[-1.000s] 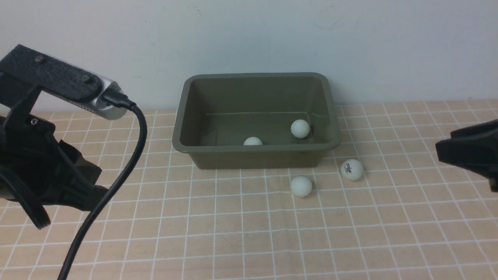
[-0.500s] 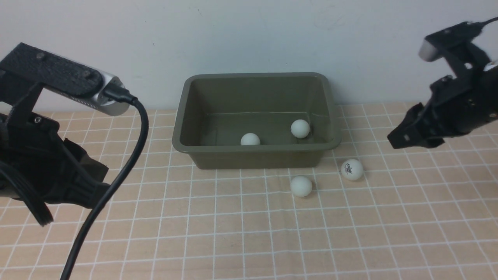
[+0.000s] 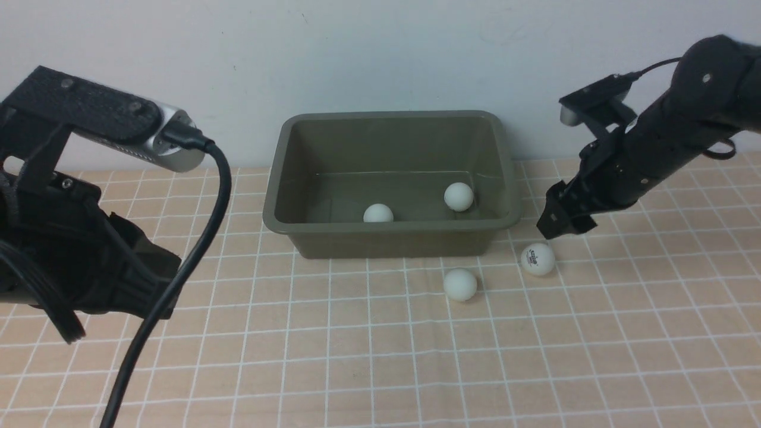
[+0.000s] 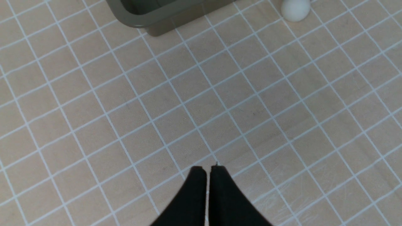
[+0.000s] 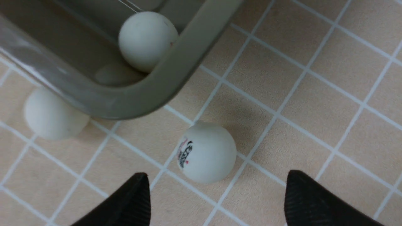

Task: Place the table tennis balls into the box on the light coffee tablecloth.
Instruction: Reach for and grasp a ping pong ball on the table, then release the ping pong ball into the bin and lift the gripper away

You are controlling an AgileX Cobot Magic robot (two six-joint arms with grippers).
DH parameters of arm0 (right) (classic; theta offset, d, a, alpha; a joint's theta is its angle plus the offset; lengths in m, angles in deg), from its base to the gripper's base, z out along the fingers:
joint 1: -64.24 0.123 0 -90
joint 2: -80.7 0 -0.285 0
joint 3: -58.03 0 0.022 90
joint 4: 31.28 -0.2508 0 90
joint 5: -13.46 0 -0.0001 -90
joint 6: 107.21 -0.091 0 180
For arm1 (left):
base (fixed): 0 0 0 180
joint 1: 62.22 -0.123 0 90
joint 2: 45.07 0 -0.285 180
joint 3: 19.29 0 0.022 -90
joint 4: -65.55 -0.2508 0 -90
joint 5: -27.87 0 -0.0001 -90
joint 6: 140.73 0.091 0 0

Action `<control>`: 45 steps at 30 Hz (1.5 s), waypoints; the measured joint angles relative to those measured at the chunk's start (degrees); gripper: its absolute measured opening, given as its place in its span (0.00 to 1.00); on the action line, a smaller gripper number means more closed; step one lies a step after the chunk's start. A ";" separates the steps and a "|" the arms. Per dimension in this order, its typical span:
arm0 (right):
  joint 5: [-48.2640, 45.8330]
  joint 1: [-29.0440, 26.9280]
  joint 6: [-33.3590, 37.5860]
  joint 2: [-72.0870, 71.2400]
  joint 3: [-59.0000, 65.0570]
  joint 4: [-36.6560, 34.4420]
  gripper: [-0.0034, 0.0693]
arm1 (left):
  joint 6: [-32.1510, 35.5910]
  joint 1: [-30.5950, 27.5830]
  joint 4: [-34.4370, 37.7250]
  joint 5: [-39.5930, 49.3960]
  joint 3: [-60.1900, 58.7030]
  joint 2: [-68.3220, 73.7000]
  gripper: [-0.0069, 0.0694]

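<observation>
down at the near left, your left gripper [image 4: 207, 169] hangs over bare light coffee tablecloth [image 3: 357, 368], jaws pressed together on nothing, well apart from every ball. no use to you from there.

step forward on the cloth: a plain ball [image 3: 459, 284] rests just in front of the box's near wall. a little further back and to its right sits the logo ball [image 3: 538, 259], near the box's near right corner but not touching it.

now the one that matters. your right gripper [image 3: 562, 224] is poised just above that logo ball and slightly to its right, jaws spread wide and empty. on the right wrist view the ball lies just ahead of the fingertips [image 5: 135, 197], roughly centred in the gap. by my read a short drop forward puts it between them. it's a sphere, so there's no long axis to square up to, but mind the rim close by. the right arm is clearly the nearer one.

behind it all, the box [image 3: 392, 226] holds one ball [image 3: 378, 213] by the near wall and another ball [image 3: 459, 196] toward the right. a fifth i can't find.
</observation>
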 joint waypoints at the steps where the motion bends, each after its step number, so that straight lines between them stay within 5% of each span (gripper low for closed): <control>1: 0.00 0.00 0.21 0.20 0.00 0.00 0.76 | 0.02 0.00 0.00 0.00 0.00 0.00 0.04; 17: 3.08 0.00 8.70 8.55 -0.25 -6.10 0.74 | 0.24 0.00 0.06 -0.14 0.00 0.46 0.04; 21: 3.64 0.00 8.57 9.61 -0.32 -6.31 0.58 | 0.24 0.00 0.11 -0.44 0.00 0.46 0.04; 31: -0.56 -0.36 -2.92 4.96 -9.19 4.07 0.54 | 0.24 0.00 0.16 -0.39 0.00 0.46 0.04; 35: -2.68 -0.44 -3.00 3.97 -15.29 -4.16 0.54 | 0.24 0.00 0.16 -0.39 0.00 0.46 0.04; 41: -3.26 0.30 11.26 6.16 -17.16 -26.63 0.54 | 0.28 0.00 0.16 -0.39 0.00 0.46 0.04; 45: -3.20 0.89 14.03 8.64 -17.16 -29.67 0.54 | 0.28 0.00 0.16 -0.39 0.00 0.46 0.04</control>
